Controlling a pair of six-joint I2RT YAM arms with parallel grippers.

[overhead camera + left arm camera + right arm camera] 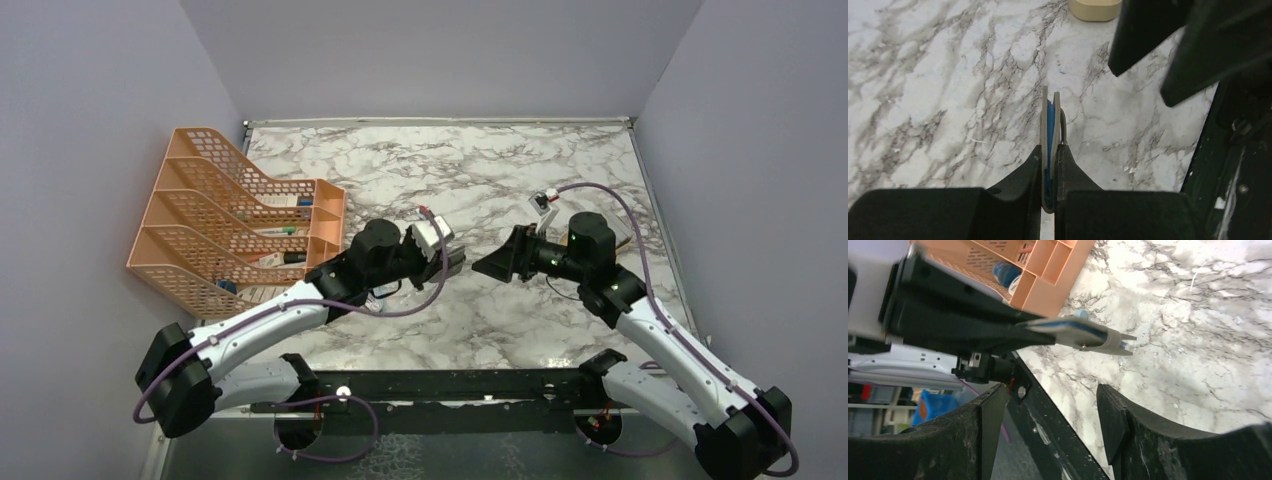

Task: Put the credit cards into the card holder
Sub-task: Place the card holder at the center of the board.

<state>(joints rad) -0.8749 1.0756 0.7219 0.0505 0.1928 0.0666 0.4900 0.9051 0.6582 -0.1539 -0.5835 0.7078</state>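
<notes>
My left gripper (1049,150) is shut on the card holder (1050,120). It is a folded grey wallet with a blue inside, held edge-on above the marble table. It also shows in the right wrist view (1083,330), sticking out flat from the left fingers (973,325). My right gripper (1053,405) is open and empty. It faces the wallet's free end from a short way off, near the table's middle (490,265). Its black fingers (1148,30) fill the upper right of the left wrist view. No credit cards are in view.
An orange mesh file rack (230,220) with small items stands at the left. A shallow tan tray (1095,9) sits beyond the wallet, mostly hidden behind the right arm in the top view. The black base rail (450,385) runs along the near table edge.
</notes>
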